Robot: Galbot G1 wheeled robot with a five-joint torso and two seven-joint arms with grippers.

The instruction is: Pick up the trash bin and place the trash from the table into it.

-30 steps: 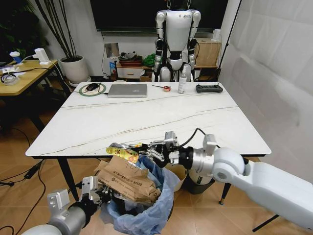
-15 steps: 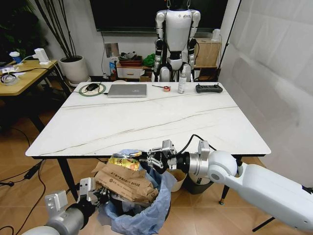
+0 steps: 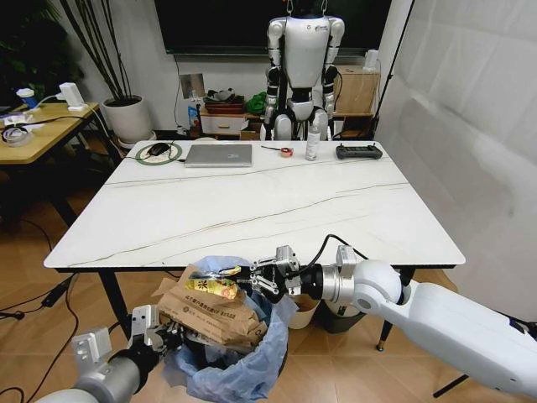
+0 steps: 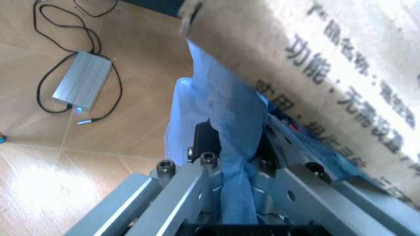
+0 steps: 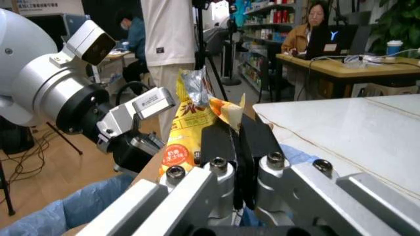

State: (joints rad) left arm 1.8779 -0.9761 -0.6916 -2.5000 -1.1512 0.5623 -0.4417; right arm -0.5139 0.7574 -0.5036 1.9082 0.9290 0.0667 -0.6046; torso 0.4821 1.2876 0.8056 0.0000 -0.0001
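I'm lowering the right tool, clamped on the yellow wrapper, off the worktop edge onto the cardboard piled in the trash bin. My left tool is pinching the bin's blue liner.

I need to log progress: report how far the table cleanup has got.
Nearly done. The trash bin, held by the left tool clamped on its blue liner, already holds torn brown cardboard. The right tool grips a yellow wrapper over the bin, not yet released. No other litter is visible on the table, where the laptop lies.
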